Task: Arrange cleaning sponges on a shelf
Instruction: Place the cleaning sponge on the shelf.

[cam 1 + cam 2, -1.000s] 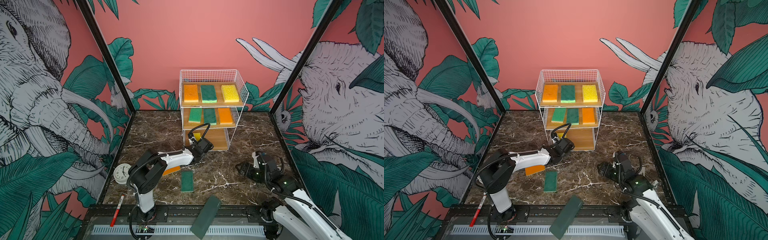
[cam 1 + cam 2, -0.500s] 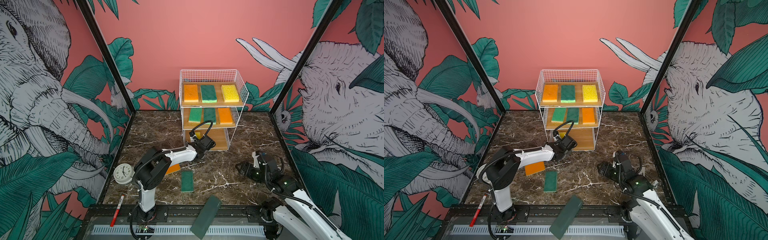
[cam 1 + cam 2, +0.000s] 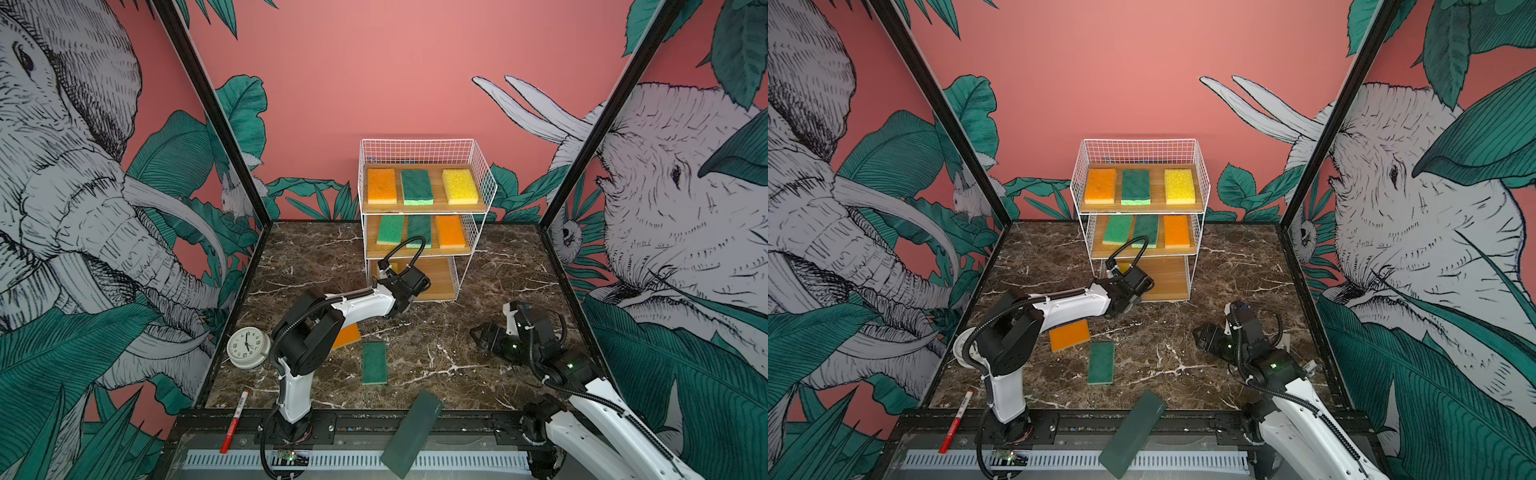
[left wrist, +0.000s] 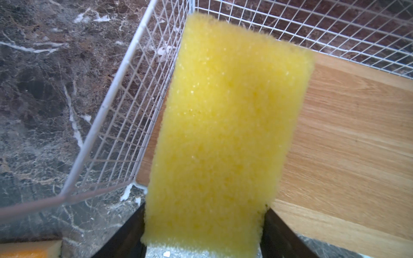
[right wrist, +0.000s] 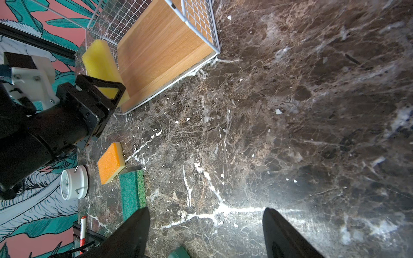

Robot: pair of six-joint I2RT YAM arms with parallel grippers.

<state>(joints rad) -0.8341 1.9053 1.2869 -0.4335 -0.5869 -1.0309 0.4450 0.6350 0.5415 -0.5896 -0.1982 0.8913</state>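
The shelf (image 3: 415,145) stands at the back, with three cleaning sponges on its top board and three on its middle board. My left gripper (image 4: 204,212) is shut on a yellow sponge (image 4: 223,111), its fingers against both sides. The sponge lies over the left end of the bottom board (image 4: 346,145), beside the wire side wall. An orange sponge (image 3: 1069,334) and a green sponge (image 3: 374,362) lie on the marble table in front of the shelf. Low over the table's right side, my right gripper (image 5: 205,212) is open and holds nothing.
A white clock (image 3: 248,346) sits at the left edge behind the left arm's base. A red pen (image 3: 235,419) and a long dark green slab (image 3: 411,436) lie at the table's front edge.
My left gripper has moved only a little further forward over the bottom shelf board, still holding the yellow sponge. The right arm has stayed where it was.
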